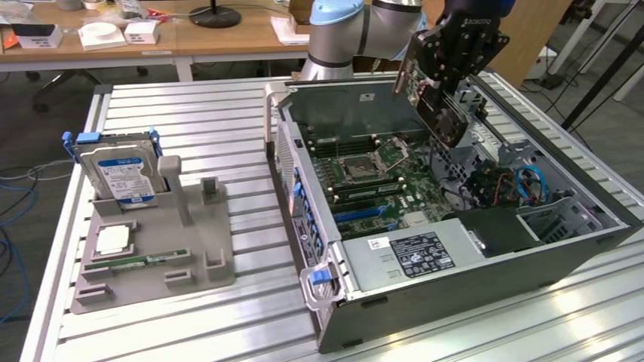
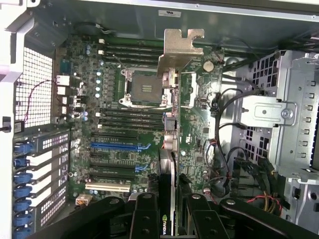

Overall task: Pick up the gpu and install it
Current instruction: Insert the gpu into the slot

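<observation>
Jaws stand clamped on the gpu (image 1: 444,105), pinching its two flat faces.

Exterior view: the gripper (image 1: 458,56) hangs at one o'clock of the picture, over the far corner of the open case (image 1: 503,286). The gpu hangs on edge below it, above the motherboard (image 1: 403,151), and looks not yet seated. A hard drive (image 1: 121,173) stands in the tray (image 1: 151,279) at nine o'clock, well apart.

Wrist view: the fingers (image 2: 144,219) flank the gpu (image 2: 169,169), seen edge-on. Its silver bracket (image 2: 179,50) is the end farthest from them, and the blue slot (image 2: 117,147) lies just beside its line.

I judge the gpu light, stiff and fragile. It is best held by the flat faces mid-length, away from the connector edge, since smooth faces may slip.
</observation>
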Action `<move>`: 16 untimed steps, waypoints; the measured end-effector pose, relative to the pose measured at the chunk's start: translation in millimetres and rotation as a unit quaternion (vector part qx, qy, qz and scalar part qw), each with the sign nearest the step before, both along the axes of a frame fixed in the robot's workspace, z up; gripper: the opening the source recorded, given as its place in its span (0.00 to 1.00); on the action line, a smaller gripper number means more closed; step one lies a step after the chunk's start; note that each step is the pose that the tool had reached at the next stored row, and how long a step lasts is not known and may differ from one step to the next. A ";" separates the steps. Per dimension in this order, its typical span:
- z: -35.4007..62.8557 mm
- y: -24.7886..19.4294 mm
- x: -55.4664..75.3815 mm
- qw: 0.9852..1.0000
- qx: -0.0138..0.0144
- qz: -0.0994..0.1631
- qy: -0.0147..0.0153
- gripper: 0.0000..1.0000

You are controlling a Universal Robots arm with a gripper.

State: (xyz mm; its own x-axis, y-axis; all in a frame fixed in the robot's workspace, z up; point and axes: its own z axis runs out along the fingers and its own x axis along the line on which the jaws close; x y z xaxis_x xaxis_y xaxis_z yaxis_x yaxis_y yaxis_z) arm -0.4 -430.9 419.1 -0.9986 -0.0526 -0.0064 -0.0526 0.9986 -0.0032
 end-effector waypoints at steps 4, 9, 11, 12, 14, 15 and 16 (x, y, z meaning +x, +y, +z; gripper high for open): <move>0.0 0.0 0.0 1.000 0.000 0.005 0.000 0.26; 0.1 0.0 0.0 1.000 0.000 0.011 0.000 0.26; 0.0 0.0 0.0 1.000 0.000 0.013 0.000 0.26; 0.0 0.0 0.0 1.000 0.000 0.014 0.000 0.26; 0.0 0.0 0.0 1.000 0.000 0.016 0.000 0.26; 0.0 0.0 0.0 1.000 0.000 0.019 0.000 0.26; 0.0 0.0 0.0 1.000 0.000 0.023 0.000 0.26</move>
State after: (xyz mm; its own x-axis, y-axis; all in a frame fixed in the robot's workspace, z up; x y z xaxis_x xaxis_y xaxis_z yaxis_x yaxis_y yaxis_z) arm -0.3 -430.9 419.1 -0.9952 -0.0980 -0.0063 -0.0979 0.9952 -0.0032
